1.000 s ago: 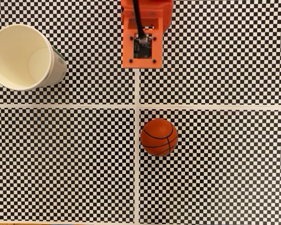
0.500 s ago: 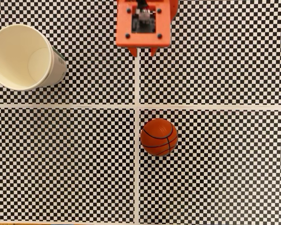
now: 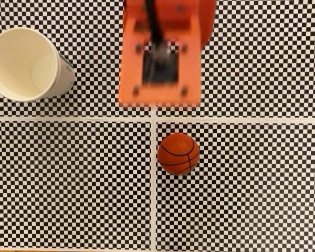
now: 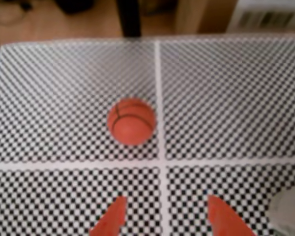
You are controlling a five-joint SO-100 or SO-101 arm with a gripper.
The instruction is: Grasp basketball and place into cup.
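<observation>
The basketball point(image 3: 178, 153) rests on the checkered mat just right of the white centre line, with dark seams showing; in the wrist view the basketball point(image 4: 132, 120) lies ahead of me and slightly left. My gripper point(image 4: 166, 199) is open, its two orange fingertips spread wide with nothing between them, well short of the ball. From above, the arm's orange wrist block point(image 3: 160, 58) is blurred and hides the fingers. The cup point(image 3: 26, 64) stands upright at the upper left, empty; a pale blur at the wrist view's lower right corner is the cup point(image 4: 290, 214).
White lines point(image 3: 154, 184) split the black-and-white checkered mat point(image 3: 252, 184) into quarters. Beyond the mat's far edge in the wrist view are a wooden floor point(image 4: 64, 24) and a dark post point(image 4: 129, 17).
The arm's orange block has grown larger and blurred, and its lower edge has come down toward the ball. Ball and cup have stayed put.
</observation>
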